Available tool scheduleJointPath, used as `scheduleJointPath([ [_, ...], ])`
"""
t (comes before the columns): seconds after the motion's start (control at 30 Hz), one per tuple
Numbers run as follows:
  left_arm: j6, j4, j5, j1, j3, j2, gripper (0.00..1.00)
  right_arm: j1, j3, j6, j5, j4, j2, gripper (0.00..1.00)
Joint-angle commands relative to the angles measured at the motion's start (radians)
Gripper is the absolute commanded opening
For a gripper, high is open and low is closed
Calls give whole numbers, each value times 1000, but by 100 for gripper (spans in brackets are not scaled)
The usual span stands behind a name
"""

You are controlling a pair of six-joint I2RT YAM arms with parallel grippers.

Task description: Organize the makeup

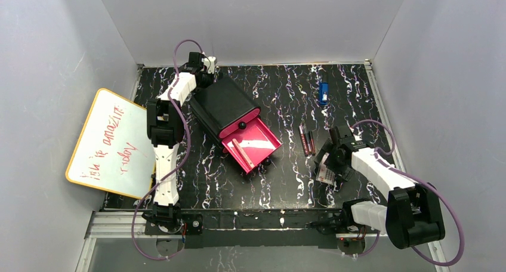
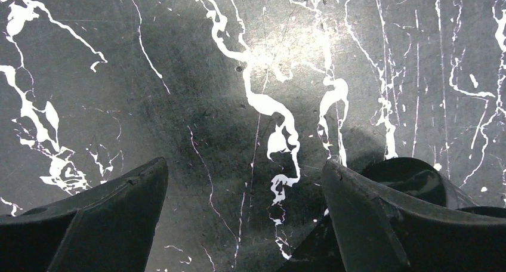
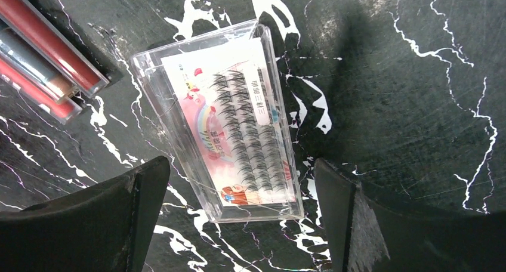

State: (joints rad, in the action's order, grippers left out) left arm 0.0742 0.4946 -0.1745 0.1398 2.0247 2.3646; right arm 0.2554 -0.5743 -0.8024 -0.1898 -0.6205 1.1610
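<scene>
The whiteboard (image 1: 110, 144), leaning at the left, bears two lines of red handwriting running slantwise. The longer line seems to read "life is amazing", though its first word is unsure. The shorter line beside it reads "today". In the right wrist view, the clear lash case (image 3: 224, 120) holds a printed card (image 3: 200, 114) with a rainbow and a cartoon figure. Along the card's right side a white strip (image 3: 262, 96) carries a column of Chinese characters, too small to read with certainty. Slanted script on the pink part of the card is illegible.
</scene>
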Motion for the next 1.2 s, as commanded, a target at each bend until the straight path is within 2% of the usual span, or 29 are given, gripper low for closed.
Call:
scheduleJointPath([
  [0.0, 1, 40, -40, 20, 25, 2, 98, -5, 11, 41, 44, 80, 39, 99],
  [0.2, 1, 41, -37, 20, 23, 2, 98, -5, -11, 53, 12, 61, 91, 97],
  [0.53, 3, 41, -36, 20, 23, 5, 99, -4, -47, 69, -45, 36, 130, 81],
  [1.17, 3, 42, -40, 20, 23, 0, 98, 3, -137, 96, -101, -34, 93, 79],
])
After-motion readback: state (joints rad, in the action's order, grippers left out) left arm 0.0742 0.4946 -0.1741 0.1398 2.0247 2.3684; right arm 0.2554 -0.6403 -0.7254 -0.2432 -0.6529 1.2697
